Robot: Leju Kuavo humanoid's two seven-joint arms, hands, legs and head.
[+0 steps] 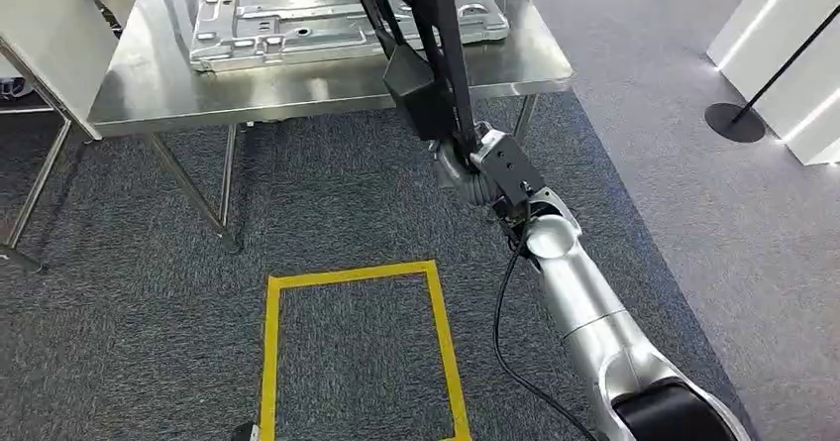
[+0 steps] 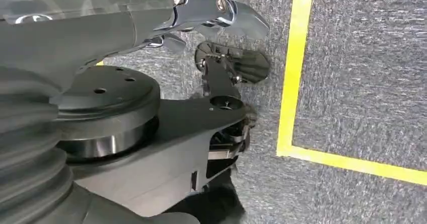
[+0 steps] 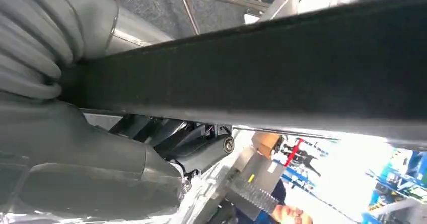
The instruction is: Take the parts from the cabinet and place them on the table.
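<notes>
The table [image 1: 297,89], a steel-topped stand on thin legs, spans the far part of the head view. On it, toward its far edge, lies a flat grey stamped metal plate [image 1: 297,25] with ribs and holes, probably one of the parts already set down.

The right robot hand [image 1: 466,168] is clamped on a long black part [image 1: 436,55], a bar with a boxy block partway along. The bar rises from the hand and leans out over the table's near right edge, crossing above the plate's right end. In the right wrist view the black bar runs right across the grip.

The left robot hand [image 2: 221,17] hangs low over the carpet, with nothing in it and its fingers apart as far as can be seen.

The likeliest trouble is the long bar striking the plate or the table's near edge as it is lowered, since it is held near one end and already overhangs both. That same end-heavy hold could let it twist in the grip.

The floor is grey carpet with a yellow taped rectangle [image 1: 357,342] in front of the table. A black post on a round base [image 1: 738,119] stands well off to the right beside white panels.
</notes>
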